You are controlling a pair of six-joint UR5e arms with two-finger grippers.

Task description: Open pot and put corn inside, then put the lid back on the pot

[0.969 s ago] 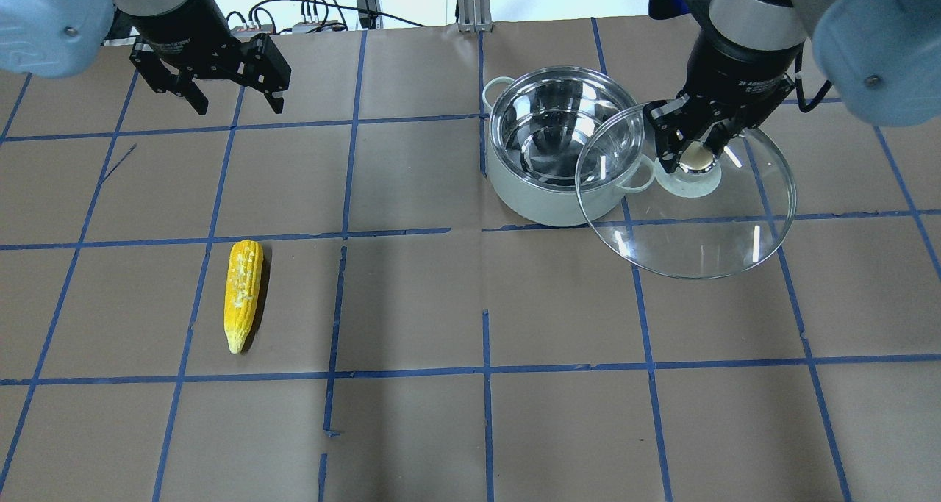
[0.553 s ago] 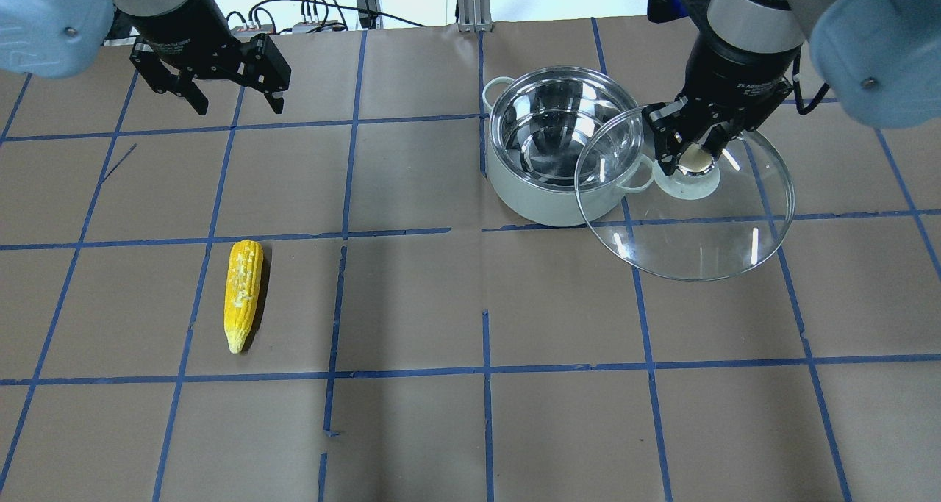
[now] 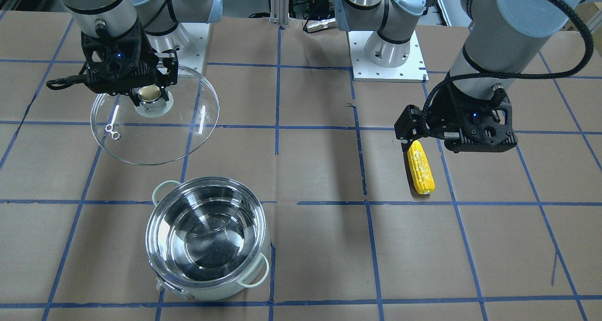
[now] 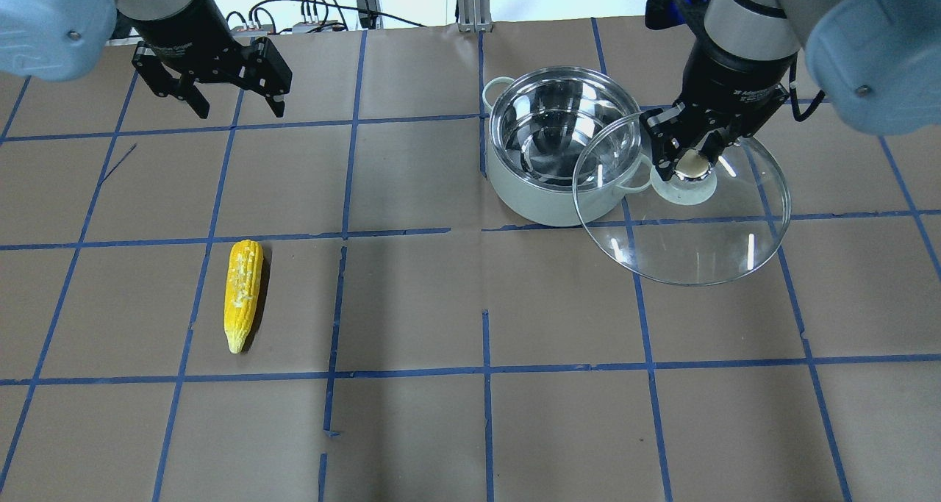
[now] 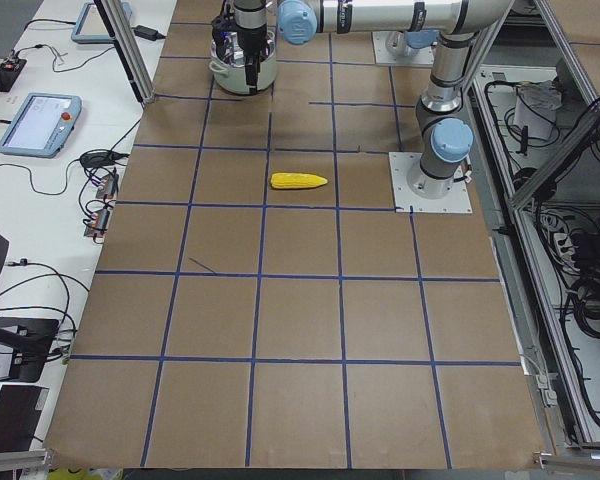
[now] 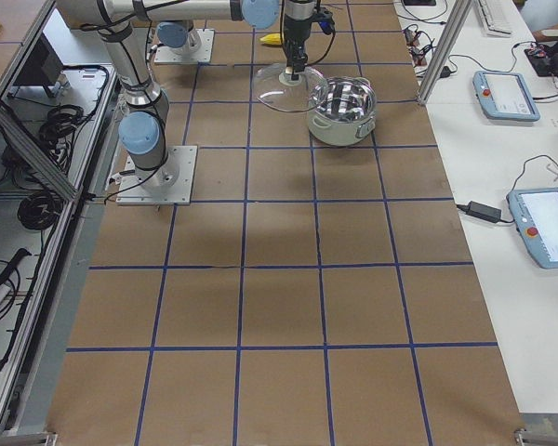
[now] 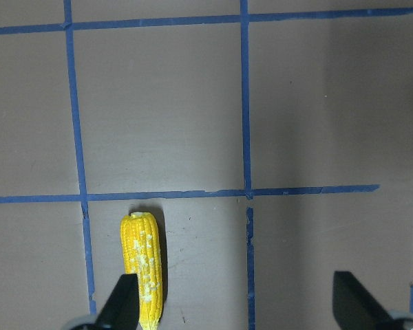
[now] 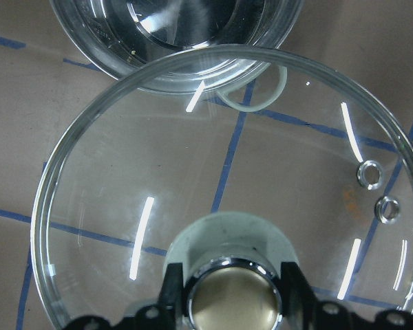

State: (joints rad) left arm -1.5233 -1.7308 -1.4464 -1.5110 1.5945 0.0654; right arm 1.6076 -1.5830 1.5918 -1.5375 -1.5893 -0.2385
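- Overhead exterior view shows the pot (image 4: 529,197) uncovered, its steel inside bare and empty, so the opening step looks done.
- The right gripper (image 4: 693,165) is clenched on the knob (image 8: 230,302) and carries the lid (image 4: 684,230) clear of the table (image 4: 485,428), off to one side of the pot.
- From above, the glass edge overlaps the pot's near loop handle (image 4: 638,181). The two do not touch, as the lid hangs well above rim height, just beside the pot.
- The lid is not set down anywhere. My guess is that it will either be parked on the table or simply held until the pot is filled.
- The corn (image 4: 242,292) lies flat on the table inside a taped square, well apart from the pot, its pointed end toward the robot's side.
- The left gripper (image 4: 239,105) is released, its fingers spread wide, and it hangs above the table with nothing in it.
- In the left wrist view the cob sits at the lower edge, beside one finger (image 7: 124,302) rather than between the two, so no grasp has begun.
- What is left, as I judge it: line up over the cob and descend, close on it, carry it across, drop it into the pot, then bring the lid back and seat it on the rim.
- That puts the job at roughly a third done.
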